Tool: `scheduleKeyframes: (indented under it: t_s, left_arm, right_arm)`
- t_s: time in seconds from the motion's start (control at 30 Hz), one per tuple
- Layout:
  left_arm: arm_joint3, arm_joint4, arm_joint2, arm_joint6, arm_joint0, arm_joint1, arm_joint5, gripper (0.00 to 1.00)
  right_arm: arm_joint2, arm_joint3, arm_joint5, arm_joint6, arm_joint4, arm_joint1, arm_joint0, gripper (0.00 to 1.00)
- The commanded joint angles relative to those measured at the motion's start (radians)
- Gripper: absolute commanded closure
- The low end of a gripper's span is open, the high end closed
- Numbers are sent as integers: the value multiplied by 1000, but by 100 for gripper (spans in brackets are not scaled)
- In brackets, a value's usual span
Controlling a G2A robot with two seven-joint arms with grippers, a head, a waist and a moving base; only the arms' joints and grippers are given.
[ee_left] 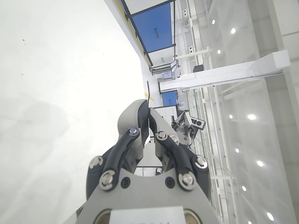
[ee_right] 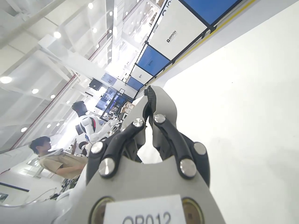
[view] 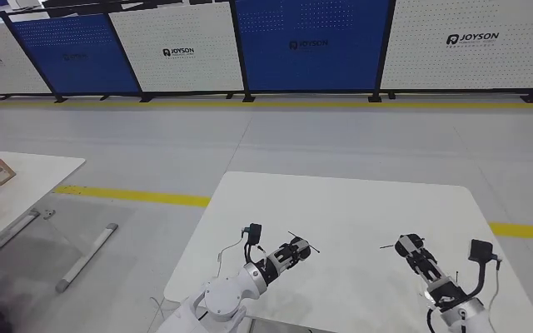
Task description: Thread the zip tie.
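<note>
Both grippers hover well above the near part of the white table (view: 358,208), a gap apart and facing each other. My left gripper (view: 301,243) (ee_left: 148,104) is shut on a thin black zip tie (view: 312,246) (ee_left: 148,89), whose strip sticks out past the fingertips on both sides. My right gripper (view: 402,244) (ee_right: 148,94) is shut on a short black zip tie piece (view: 386,246) (ee_right: 147,92) that points toward the left gripper. I cannot tell whether the two black pieces are joined. The right gripper (ee_left: 184,124) also appears farther off in the left wrist view.
The table's near edge lies just under both arms, its right edge close to the right arm. A second white table (view: 33,175) stands off to the left across a floor gap. Blue and white panels (view: 312,46) line the back.
</note>
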Motion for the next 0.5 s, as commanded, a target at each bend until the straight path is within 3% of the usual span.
scheduleKeyframes:
  t_s: [0.0, 0.27, 0.47]
  left_arm:
    - [0, 0, 0, 0, 0, 0, 0, 100]
    - [0, 0, 0, 0, 0, 0, 0, 100]
    - [0, 0, 0, 0, 0, 0, 0, 100]
  right_arm:
    - [1, -1, 0, -1, 0, 0, -1, 100]
    - [4, -1, -6, -18, -6, -3, -4, 100]
    - [9, 38, -162, -114, 67, -21, -27, 100]
